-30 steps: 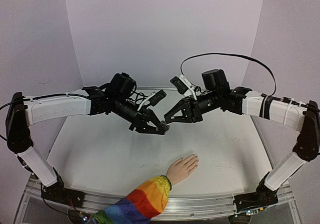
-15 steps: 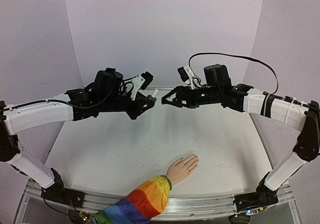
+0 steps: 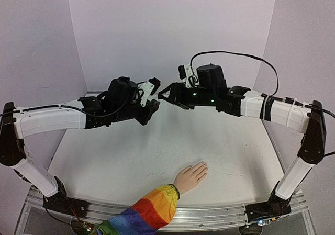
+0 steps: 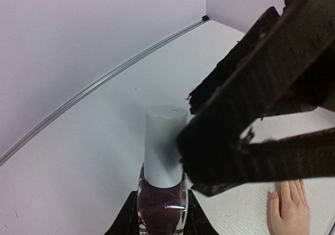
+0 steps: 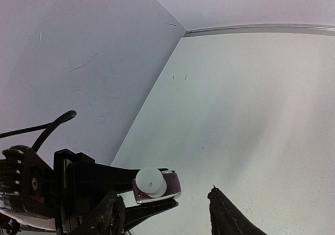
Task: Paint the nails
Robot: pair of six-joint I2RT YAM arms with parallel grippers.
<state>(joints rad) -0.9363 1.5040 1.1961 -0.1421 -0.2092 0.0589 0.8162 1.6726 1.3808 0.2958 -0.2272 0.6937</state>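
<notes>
Uncapping step: the left tool (image 3: 152, 108) clamps a small glass bottle of dark plum polish (image 4: 161, 206). The right tool (image 3: 165, 93), jaws half-wide and empty, meets its white cylindrical cap (image 4: 165, 146); next, probably pinch and twist. The nails (image 4: 272, 194) of the pale peach mannequin hand (image 3: 191, 175) lie well below both tools.

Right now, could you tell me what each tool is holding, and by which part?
The left tool grips the polish bottle by its glass body, below the white cap. The right tool stands open beside that cap, holding nothing.
</notes>
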